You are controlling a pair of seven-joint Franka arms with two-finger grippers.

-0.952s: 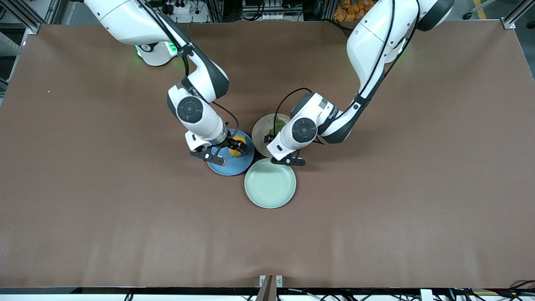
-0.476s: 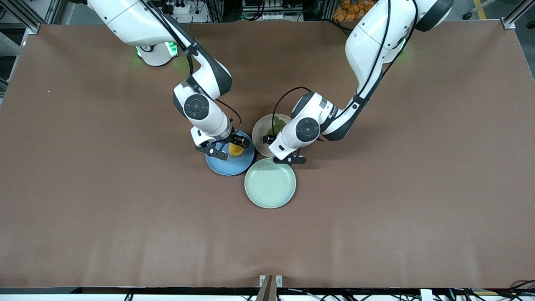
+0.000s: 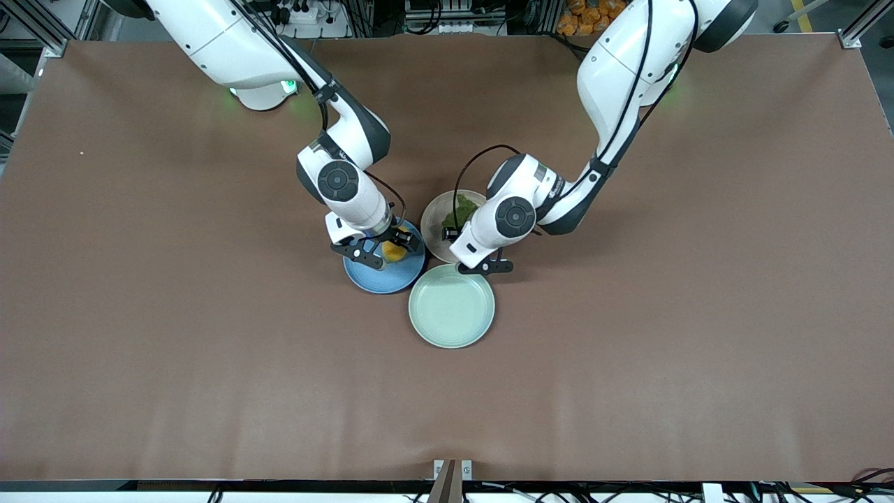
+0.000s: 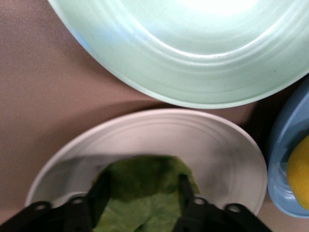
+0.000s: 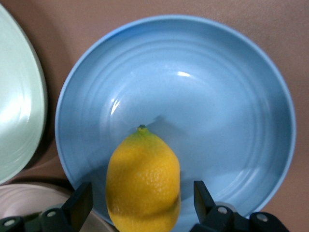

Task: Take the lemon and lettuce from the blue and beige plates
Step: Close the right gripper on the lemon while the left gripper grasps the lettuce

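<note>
Brown table (image 3: 140,314), right gripper (image 3: 378,246) shifted over blue plate (image 3: 391,276), fingers spread around lemon (image 5: 143,183), left gripper (image 4: 140,203) fingers spread around lettuce (image 4: 140,193).

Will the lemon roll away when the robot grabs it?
Maybe. The lemon is rounded and smooth, so a pinch from the right gripper might squirt it sideways. The blue plate's raised rim would probably stop it rolling far. It looks firm, so likely no squashing.

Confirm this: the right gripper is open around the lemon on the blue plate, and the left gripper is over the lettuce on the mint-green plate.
One thing is wrong: the lettuce lies on the beige plate, not the mint-green plate, which holds nothing in the left wrist view. The rest stands: the right gripper is open around the lemon on the blue plate, and the left gripper is over the lettuce.
</note>
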